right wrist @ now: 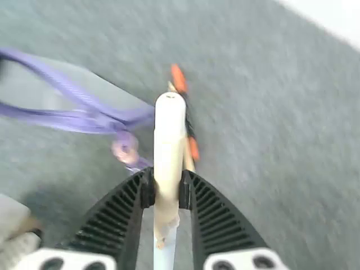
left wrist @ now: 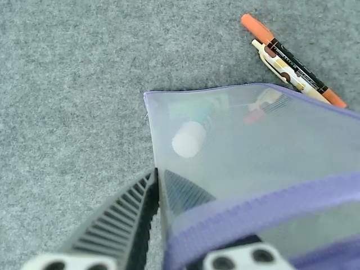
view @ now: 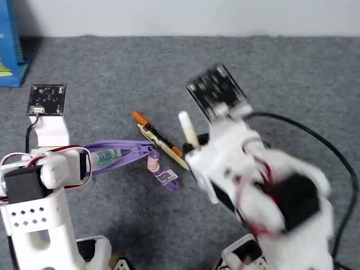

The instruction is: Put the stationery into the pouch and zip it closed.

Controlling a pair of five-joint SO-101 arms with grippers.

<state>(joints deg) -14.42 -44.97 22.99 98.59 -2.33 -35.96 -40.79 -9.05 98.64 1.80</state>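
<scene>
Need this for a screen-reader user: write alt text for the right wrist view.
The right gripper is clamped on a cream-coloured pen, which points away over grey carpet. Beyond its tip are an orange pen and the purple zip edge of the pouch, with a pink zip charm.

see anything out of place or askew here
Nothing looks damaged or spilled. The orange-capped black pen and cream patterned pen lie side by side on the grey carpet outside the translucent purple-zipped pouch, not yet packed.

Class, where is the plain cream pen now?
High view: the plain cream pen, clamped in the right gripper, is beside the orange pen, right of the pouch.
</scene>
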